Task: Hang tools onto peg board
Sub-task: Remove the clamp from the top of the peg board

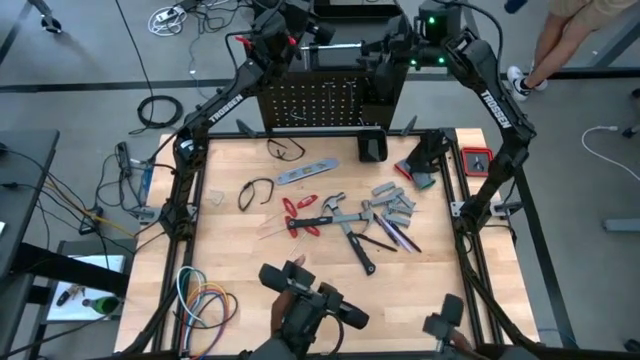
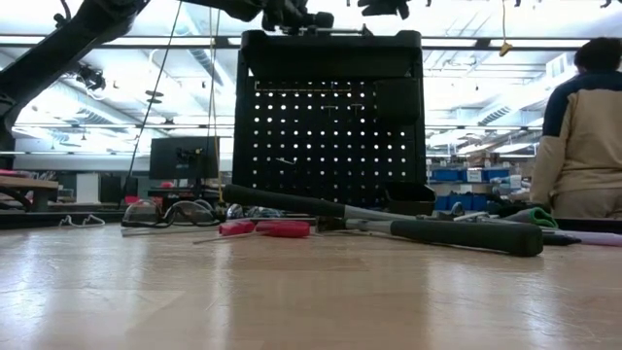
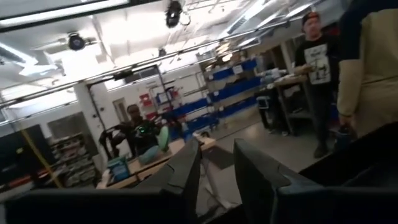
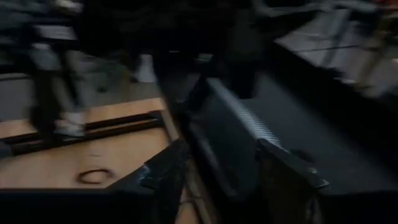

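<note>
Both arms are up at the far end of the desk (image 1: 240,290), over the top of the peg board (image 1: 310,105). The left gripper (image 1: 300,35) and right gripper (image 1: 395,45) sit on either side of a thin silvery bar (image 1: 338,46) which spans between them above the board's top tray. In the left wrist view the left gripper's fingers (image 3: 186,171) stand parted with nothing visible between them. In the right wrist view the right gripper's fingers (image 4: 165,168) are also apart, the gap empty, with the black stand just beyond. Whether either gripper touches the bar I cannot tell; the low view only shows dark shapes above the panel.

Most tools remain on the desk: red-handled drivers (image 1: 300,213), hammer (image 1: 352,240), wrenches (image 1: 392,205), a flat silver tool (image 1: 307,173). Eyeglasses (image 1: 256,192) and coiled cables (image 1: 205,300) are not part of the job.

Judged step: setting the bar on top of or onto the board and letting go. To do it well: keep the bar horizontal, confirm it is seated before both sets of fingers clear, withdraw straight back without dragging it, then lift above the tray rim before heading to the next tool.
</note>
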Controlling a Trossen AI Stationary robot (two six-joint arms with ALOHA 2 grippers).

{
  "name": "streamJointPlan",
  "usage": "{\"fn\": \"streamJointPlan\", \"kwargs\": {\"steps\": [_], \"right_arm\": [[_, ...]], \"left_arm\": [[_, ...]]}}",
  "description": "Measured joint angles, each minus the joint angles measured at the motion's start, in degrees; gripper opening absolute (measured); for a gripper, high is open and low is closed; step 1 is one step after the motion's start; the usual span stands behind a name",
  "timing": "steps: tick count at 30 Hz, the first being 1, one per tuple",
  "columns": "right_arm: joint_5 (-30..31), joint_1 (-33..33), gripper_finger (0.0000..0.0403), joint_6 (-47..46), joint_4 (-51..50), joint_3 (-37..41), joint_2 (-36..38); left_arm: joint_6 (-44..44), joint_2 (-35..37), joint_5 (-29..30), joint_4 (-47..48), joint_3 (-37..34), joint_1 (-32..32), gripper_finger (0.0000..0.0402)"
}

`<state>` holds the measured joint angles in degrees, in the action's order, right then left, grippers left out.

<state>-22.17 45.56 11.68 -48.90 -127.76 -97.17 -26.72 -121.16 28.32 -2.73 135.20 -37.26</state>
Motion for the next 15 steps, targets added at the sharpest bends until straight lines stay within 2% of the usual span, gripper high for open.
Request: {"fn": "streamJointPlan", "kwargs": {"steps": [3, 8, 11, 15], "right_arm": [[6.44, -0.16, 0.023, 2.7, -1.12, -0.89, 0.0], [12.37, -2.12, 0.0275, 10.32, -1.91, -0.9, 0.0], [15.14, -3.27, 0.0288, 14.63, -1.83, -0.77, -0.13], [19.56, -3.63, 0.0286, 17.99, -1.79, 0.88, -0.24]], "left_arm": [[-0.09, 0.08, -0.73, 0.76, 0.0, 0.57, 0.0098], [-1.63, -0.6, -2.55, 4.51, -0.49, 1.71, 0.0098], [-1.62, -0.59, -2.65, 6.17, -0.48, 1.95, 0.0098], [-1.55, -0.33, -2.34, 6.31, -0.35, 2.2, 0.0098]]}}
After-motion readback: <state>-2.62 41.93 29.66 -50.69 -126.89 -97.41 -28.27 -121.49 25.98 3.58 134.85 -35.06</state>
